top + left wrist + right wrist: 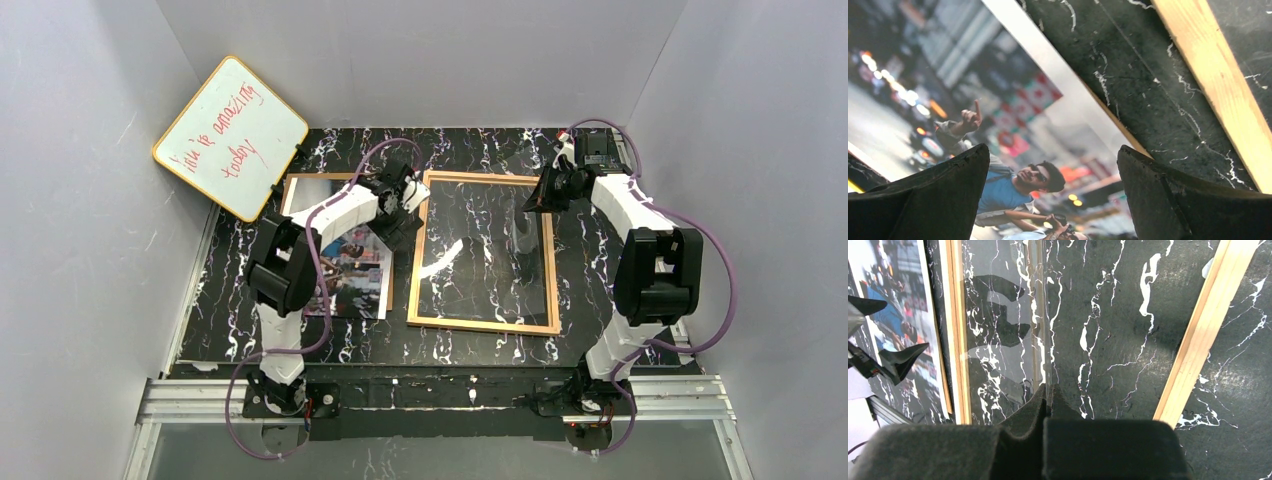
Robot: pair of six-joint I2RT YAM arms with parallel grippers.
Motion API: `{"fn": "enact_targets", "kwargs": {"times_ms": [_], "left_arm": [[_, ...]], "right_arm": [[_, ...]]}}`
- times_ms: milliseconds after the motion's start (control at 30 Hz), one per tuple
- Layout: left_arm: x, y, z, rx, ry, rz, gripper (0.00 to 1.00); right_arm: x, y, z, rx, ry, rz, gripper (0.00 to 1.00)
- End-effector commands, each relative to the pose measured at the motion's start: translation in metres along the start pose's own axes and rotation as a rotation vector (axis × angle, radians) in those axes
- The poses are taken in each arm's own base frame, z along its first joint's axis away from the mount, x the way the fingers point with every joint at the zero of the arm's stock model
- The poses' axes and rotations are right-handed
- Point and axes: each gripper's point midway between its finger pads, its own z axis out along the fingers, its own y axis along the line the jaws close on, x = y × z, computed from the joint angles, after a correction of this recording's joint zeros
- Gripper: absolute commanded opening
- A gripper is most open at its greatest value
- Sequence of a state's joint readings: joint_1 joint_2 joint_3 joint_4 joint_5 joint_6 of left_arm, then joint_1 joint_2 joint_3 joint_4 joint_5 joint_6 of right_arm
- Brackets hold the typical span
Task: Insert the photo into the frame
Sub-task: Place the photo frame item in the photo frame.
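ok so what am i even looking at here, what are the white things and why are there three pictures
The white things are two robot arms, bolted at the near edge of a black marbled table. The wide picture looks down from above. The other two come from a camera on each wrist, so the dark wedges there are that arm's own fingers. On the table lie a photo and a light-wood frame; a whiteboard with red writing sits at the back left. The left gripper is open over the photo's edge, holding nothing. The right gripper is shut, apparently pinching the edge of the frame's clear pane.
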State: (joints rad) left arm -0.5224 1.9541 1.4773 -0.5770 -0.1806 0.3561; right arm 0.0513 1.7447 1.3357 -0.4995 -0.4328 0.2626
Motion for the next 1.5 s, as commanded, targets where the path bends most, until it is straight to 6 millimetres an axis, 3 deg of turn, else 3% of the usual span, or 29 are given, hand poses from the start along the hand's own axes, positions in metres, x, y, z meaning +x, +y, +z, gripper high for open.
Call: {"fn": "enact_targets", "kwargs": {"times_ms": [0,200,600,1033,1467], "left_arm": [[-0.003,-0.012,0.001,0.022,0.027,0.019,0.98],[-0.002,-0.023,0.013,0.032,0.050,0.028,0.98],[-0.007,-0.042,0.014,0.085,0.027,0.020,0.98],[-0.003,-0.052,0.019,0.107,0.025,0.027,0.98],[0.005,-0.064,0.017,0.143,0.028,0.045,0.98]], "right_arm": [[-0.012,0.013,-0.006,-0.056,-0.015,-0.022,0.01],[-0.009,0.016,-0.006,-0.075,-0.010,-0.013,0.01],[0.000,0.024,-0.011,-0.140,-0.013,0.030,0.01],[-0.013,0.031,-0.014,-0.165,-0.012,0.028,0.01],[0.002,0.021,-0.015,-0.152,-0.057,0.088,0.01]]}}
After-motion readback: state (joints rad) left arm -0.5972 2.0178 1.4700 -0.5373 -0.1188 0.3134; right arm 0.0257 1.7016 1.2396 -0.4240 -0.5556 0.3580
